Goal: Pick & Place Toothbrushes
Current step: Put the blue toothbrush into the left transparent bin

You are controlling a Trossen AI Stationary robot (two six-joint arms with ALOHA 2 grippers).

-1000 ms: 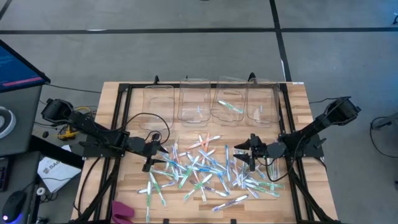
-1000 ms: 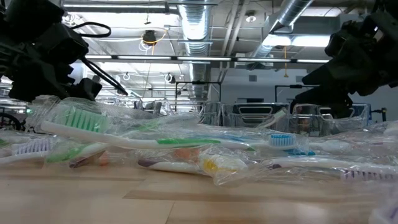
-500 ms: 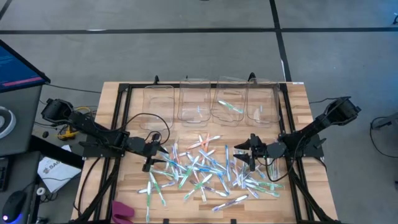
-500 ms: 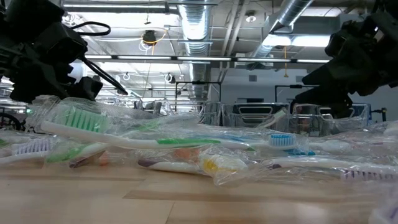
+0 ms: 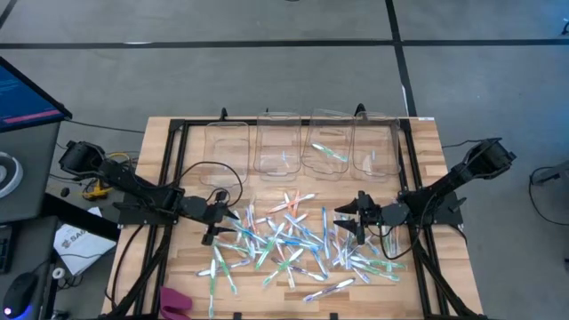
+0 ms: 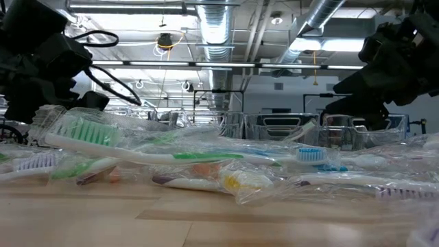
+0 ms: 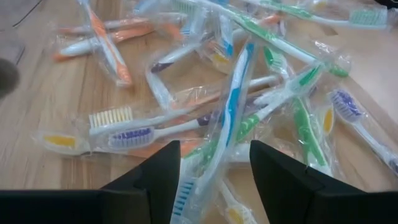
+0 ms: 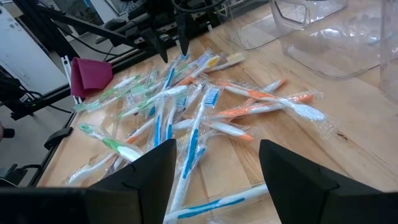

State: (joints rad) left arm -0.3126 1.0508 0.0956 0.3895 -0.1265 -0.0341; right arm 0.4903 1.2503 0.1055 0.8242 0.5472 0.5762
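Writing: a white sheet (image 5: 78, 242) at the lower left of the high view, beside the table, carries dark print too small to read; no brand shows on the toothbrush wrappers.
Toothbrushes: a loose heap of wrapped toothbrushes (image 5: 293, 244) covers the lower middle of the wooden table (image 5: 160, 142), between the 2 arms; 1 green one lies in a bin.
Bins: 4 clear bins (image 5: 302, 147) stand in a row along the upper edge of the table, just above the heap.
Edges: a black frame (image 5: 173, 169) runs along the table's sides; a pink cloth (image 5: 175, 301) lies at the lower left corner.
Open room: bare wood shows between the heap and the bins, and at the table's left and right margins.
Left gripper (image 5: 213, 222): low at the left edge of the heap, fingers apart, a blue-striped toothbrush (image 7: 227, 118) lying in the gap between them; no grip shows.
Right gripper (image 5: 348, 222): at the right edge of the heap, fingers spread wide over the brushes, holding nothing.
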